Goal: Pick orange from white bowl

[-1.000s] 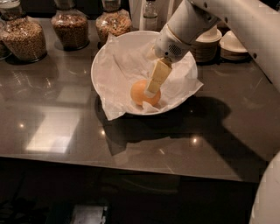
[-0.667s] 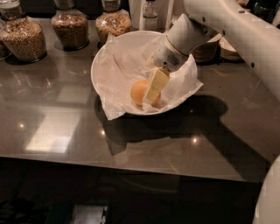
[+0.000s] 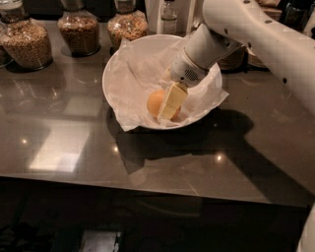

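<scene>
The orange (image 3: pixel 154 101) lies low in the white bowl (image 3: pixel 118 64), a wide round bowl lined with crumpled white paper, on the dark counter. My gripper (image 3: pixel 170 107) reaches down into the bowl from the upper right on the white arm. Its pale yellow tip is right at the orange, covers the fruit's right side and appears to touch it. Only the left part of the orange and a sliver at its lower right show. The bottom of the bowl behind the gripper is hidden.
Three glass jars of grain (image 3: pixel 24 42) (image 3: pixel 78 32) (image 3: pixel 127 24) stand along the back left of the counter (image 3: pixel 64 142). A bottle (image 3: pixel 168 15) stands behind the bowl. Small stacked bowls (image 3: pixel 231 59) sit at the back right, partly behind the arm.
My gripper has sunk slightly lower and to the left, so it covers more of the orange's right side. The orange and the bowl have stayed in place.
</scene>
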